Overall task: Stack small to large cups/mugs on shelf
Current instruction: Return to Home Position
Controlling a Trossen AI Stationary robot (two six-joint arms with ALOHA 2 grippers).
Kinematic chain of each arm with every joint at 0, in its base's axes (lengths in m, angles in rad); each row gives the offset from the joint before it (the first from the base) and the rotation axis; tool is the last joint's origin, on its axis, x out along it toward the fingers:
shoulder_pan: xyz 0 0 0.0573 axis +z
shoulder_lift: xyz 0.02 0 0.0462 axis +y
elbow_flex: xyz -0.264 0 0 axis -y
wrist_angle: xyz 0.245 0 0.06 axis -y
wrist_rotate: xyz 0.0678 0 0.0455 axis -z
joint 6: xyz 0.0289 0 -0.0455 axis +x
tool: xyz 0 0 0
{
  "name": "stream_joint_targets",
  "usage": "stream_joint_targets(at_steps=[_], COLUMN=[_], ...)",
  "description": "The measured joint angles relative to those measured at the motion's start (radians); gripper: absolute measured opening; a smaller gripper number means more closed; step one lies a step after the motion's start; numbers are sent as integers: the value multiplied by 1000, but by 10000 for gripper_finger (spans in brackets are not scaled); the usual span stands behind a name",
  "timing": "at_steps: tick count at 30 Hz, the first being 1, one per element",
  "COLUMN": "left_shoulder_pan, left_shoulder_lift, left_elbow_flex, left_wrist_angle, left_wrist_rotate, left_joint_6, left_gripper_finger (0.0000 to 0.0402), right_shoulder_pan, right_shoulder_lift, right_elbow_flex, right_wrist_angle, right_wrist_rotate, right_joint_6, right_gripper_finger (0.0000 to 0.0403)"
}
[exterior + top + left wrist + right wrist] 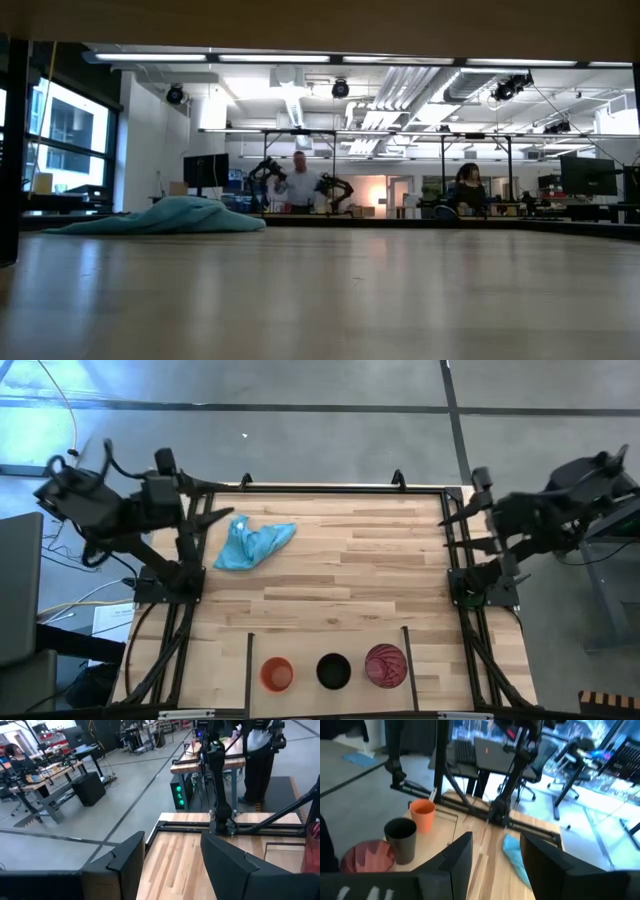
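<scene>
Pale wooden planks cover the table, and beyond its far edge the low view looks into a lit workshop where one person stands and another sits at a desk.

The left gripper hangs over the table's left far corner, its fingers spread apart with bare wood showing between them. A crumpled light-blue cloth lies just ahead of this gripper and a little toward the near edge, far below it and not touching.

The right gripper hangs over the right edge of the table, facing inward, and its fingers are also parted. From its wrist camera the cloth shows past the fingertips, well apart from them.

The shelf is the plank strip at the near edge, marked off by two thin black bars, well away from both grippers and roughly midway between them. Three cups stand upright on it in a row, just beside one another and not nested. The orange cup is the one nearest the left gripper, the red cup is the one nearest the right gripper, and the black cup stands between them. Neither gripper touches any cup.
</scene>
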Motion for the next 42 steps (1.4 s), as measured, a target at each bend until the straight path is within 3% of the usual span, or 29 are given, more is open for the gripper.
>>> stream_joint_targets(at_steps=[14, 18, 25, 31, 36, 42], left_shoulder_pan=[-1, -1, -1, -1, -1, 0], left_shoulder_lift=[-109, -143, -210, -377, -585, -851], left_elbow_flex=[0, 0, -54, -331, -690, -1125], left_wrist_angle=[0, 0, 29, 327, 706, 1146], left_wrist_rotate=[9, 9, 36, 133, 171, 183], left_joint_6=[57, 71, 95, 225, 373, 480], left_gripper_finger=[184, 184, 184, 184, 184, 184], right_shoulder_pan=[0, 0, 0, 0, 0, 0], right_shoulder_lift=[-120, -200, -420, -599, -698, -734], right_elbow_flex=[-21, -139, -475, -740, -895, -980], right_wrist_angle=[21, 74, 323, 562, 728, 839], right_wrist_rotate=[0, 0, 0, 3, 76, 149], right_joint_6=[-12, -18, -28, -29, -36, -33], right_gripper_finger=[158, 158, 158, 158, 158, 158])
